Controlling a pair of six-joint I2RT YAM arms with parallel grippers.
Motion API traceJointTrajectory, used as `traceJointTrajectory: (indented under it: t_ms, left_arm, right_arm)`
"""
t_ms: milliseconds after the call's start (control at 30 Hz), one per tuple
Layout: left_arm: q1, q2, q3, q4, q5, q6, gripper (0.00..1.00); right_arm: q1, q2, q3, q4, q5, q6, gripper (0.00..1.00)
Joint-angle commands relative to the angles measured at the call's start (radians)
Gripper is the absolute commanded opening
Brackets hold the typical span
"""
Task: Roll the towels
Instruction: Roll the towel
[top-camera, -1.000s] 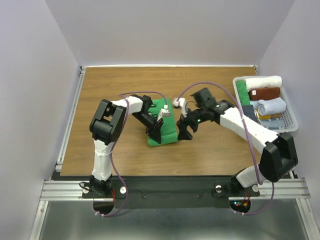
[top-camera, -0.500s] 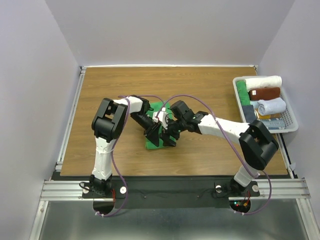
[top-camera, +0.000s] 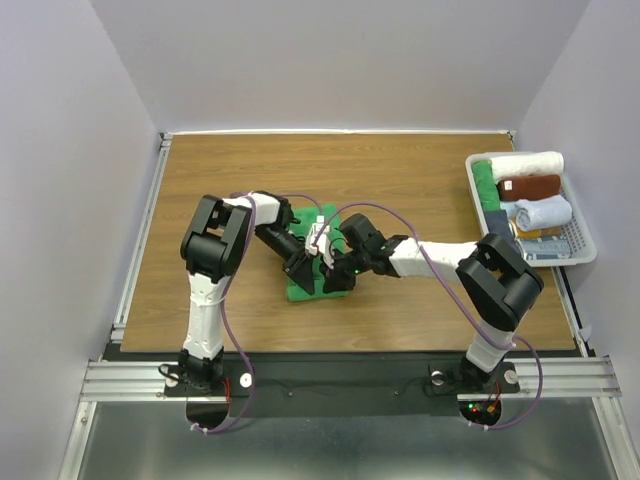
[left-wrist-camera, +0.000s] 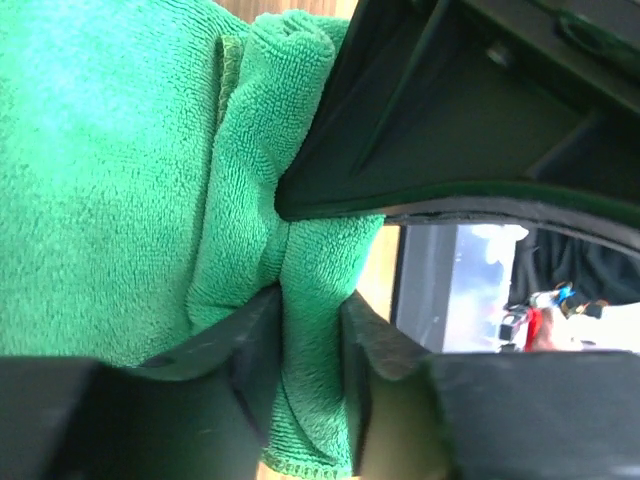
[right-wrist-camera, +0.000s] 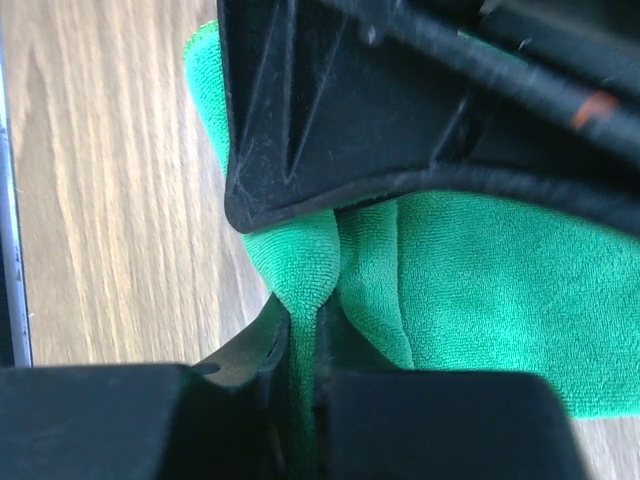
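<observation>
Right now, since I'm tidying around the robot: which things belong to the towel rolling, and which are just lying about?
In the job: green towel; left gripper and right gripper, both pinching it.
Lying about: basket, with brown rolled towel and cream-white rolled towel in it.

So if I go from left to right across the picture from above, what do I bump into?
Left arm's black elbow → green towel → right arm's black elbow → white basket.
</observation>
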Motion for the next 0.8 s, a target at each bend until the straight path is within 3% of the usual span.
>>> traceJointTrajectory:
  t_ms: [0, 233, 500, 600, 767]
  left_arm:
    - [0.062, 0.009, -0.039, 0.108, -0.215, 0.076, 0.5]
    - [0.159, -0.02, 0.044, -0.005, -0.189, 0.15, 0.63]
    - [0.304, -0.164, 0.176, -0.055, -0.195, 0.136, 0.65]
    - [0.318, -0.32, 0.101, 0.082, -0.266, 0.092, 0.67]
    - [0.277, -0.658, -0.227, 0.433, -0.437, 0.009, 0.73]
  right_arm:
    - [0.006, 0.014, -0.033, -0.002, -0.063, 0.023, 0.01]
    - [-0.001, 0.028, -0.021, -0.056, -0.11, 0.044, 0.01]
    - [-0.074, 0.118, 0.091, -0.149, -0.279, 0.164, 0.01]
    - [-0.119, 0.161, 0.126, -0.165, -0.395, 0.221, 0.01]
    - [-0.172, 0.256, 0.192, -0.182, -0.514, 0.311, 0.01]
